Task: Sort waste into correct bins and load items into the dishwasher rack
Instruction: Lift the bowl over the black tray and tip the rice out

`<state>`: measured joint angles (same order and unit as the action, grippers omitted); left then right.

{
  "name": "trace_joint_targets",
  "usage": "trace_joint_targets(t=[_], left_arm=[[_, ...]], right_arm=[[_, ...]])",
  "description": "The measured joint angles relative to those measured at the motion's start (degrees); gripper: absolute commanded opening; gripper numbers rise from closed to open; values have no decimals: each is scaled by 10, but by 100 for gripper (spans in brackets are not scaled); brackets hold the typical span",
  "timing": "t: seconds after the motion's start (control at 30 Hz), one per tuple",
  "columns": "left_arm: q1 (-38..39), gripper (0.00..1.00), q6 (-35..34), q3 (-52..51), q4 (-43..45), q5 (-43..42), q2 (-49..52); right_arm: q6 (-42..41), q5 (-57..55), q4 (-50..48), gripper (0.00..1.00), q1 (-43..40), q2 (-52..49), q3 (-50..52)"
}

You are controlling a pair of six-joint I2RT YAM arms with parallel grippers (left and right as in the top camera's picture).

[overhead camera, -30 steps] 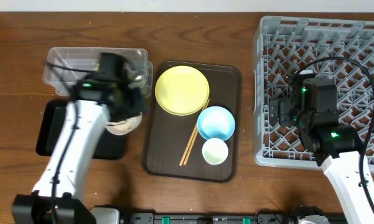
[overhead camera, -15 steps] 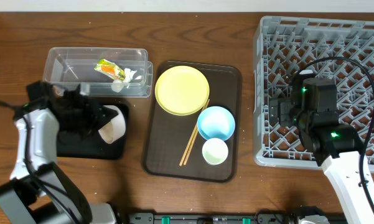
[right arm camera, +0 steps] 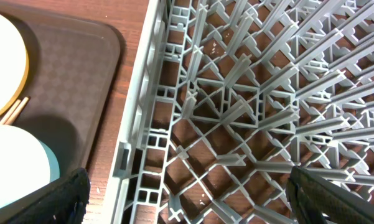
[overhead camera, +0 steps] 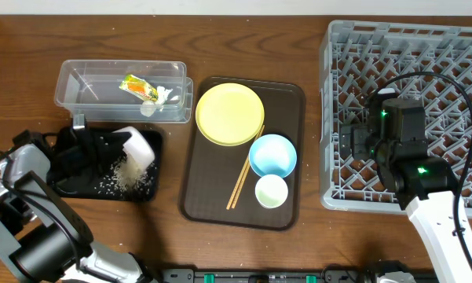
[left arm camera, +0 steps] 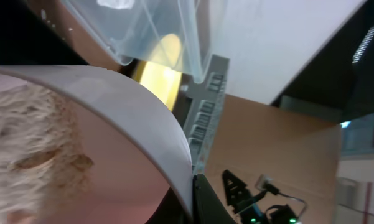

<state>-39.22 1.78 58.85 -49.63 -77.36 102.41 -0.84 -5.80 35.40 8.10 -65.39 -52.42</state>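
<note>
The white bowl [overhead camera: 139, 146] is tipped on its side just above the black tray [overhead camera: 67, 187] at the table's left, and loose rice bits [overhead camera: 124, 176] lie scattered on the tray beneath it. My left gripper [overhead camera: 108, 148] is clamped on the bowl's rim, reaching in from the left, so the bowl sits to the gripper's right. The dishwasher rack [overhead camera: 408, 47], where I judge this bowl goes next, lies well apart to the right, across the brown serving tray [overhead camera: 287, 98] that holds the yellow plate [overhead camera: 229, 114], blue bowl [overhead camera: 272, 154], small cup [overhead camera: 271, 191] and chopsticks [overhead camera: 246, 167]. My right gripper [right arm camera: 188, 177] hangs over the rack, jaws spread wide and empty, and it is the arm nearer the rack. Beyond the black tray, the clear tub [overhead camera: 78, 94] holds the snack wrapper [overhead camera: 138, 86]. The left fingers are hard to pick out against the dark tray, but the left wrist view shows past the bowl rim that rice remains inside.
</note>
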Motion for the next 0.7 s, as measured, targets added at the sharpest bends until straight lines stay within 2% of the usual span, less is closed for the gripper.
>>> trace_joint_targets(t=[0.2,0.7], left_arm=[[-11,6,-3,0,0,-35,2],[-19,6,-85,0,0,-106,2]], right_arm=[[0,0,0,99,0,0,0],[0,0,2,99,0,0,0]])
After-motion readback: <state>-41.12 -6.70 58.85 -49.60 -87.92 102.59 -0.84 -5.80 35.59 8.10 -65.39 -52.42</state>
